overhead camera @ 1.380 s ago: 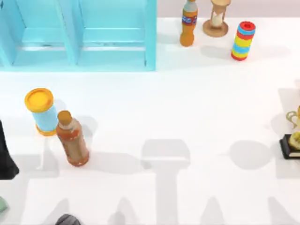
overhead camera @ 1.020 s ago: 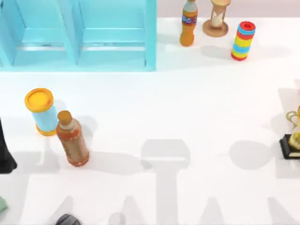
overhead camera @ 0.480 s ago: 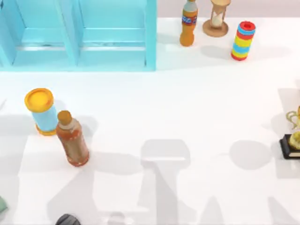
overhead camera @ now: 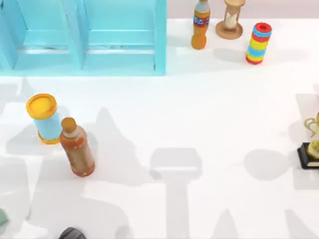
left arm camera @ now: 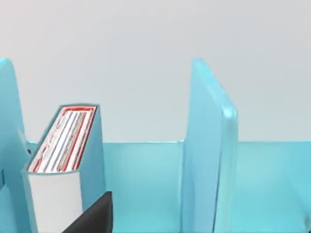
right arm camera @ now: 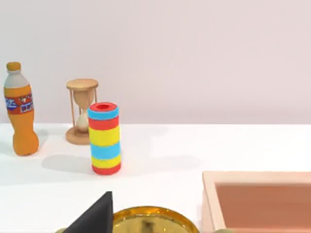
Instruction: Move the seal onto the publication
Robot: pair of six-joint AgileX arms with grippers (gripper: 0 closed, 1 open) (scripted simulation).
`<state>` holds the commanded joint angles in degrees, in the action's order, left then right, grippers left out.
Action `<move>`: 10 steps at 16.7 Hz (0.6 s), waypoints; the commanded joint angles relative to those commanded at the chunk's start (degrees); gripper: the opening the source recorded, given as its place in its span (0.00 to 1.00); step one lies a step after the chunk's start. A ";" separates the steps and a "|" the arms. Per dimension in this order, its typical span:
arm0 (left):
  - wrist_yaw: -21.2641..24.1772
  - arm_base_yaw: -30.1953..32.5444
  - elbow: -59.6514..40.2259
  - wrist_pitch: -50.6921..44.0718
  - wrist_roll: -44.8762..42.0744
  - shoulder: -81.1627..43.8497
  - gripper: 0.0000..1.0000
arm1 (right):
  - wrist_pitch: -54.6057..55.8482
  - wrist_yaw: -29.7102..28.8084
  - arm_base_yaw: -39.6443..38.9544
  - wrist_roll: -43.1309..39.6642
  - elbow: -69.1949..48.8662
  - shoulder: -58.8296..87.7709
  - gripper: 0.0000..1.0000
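Standing in the shelf (left arm camera: 209, 145), the book (left arm camera: 53, 194) looks stiff, heavy, graspable at its top edge; left gripper (left arm camera: 95, 216), right gripper (right arm camera: 95, 216): I cannot tell their state

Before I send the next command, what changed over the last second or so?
The left arm, dark at the top view's left edge earlier, slid off that edge, and shadows on the table's left half shifted. Its wrist camera faces the shelf with a book standing in it. Can, brown bottle, orange bottle, hourglass, striped roll and trophy stayed put.
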<state>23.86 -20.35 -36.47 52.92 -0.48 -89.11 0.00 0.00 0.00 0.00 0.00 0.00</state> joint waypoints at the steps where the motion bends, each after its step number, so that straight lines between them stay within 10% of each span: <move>1: 1.38 -1.26 -2.20 3.19 -0.05 -5.41 1.00 | 0.00 0.00 0.00 0.00 0.00 0.00 1.00; 10: 10.11 -9.44 -16.35 23.70 -0.45 -40.42 1.00 | 0.00 0.00 0.00 0.00 0.00 0.00 1.00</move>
<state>33.98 -29.79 -52.82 76.62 -0.93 -129.53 0.00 0.00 0.00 0.00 0.00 0.00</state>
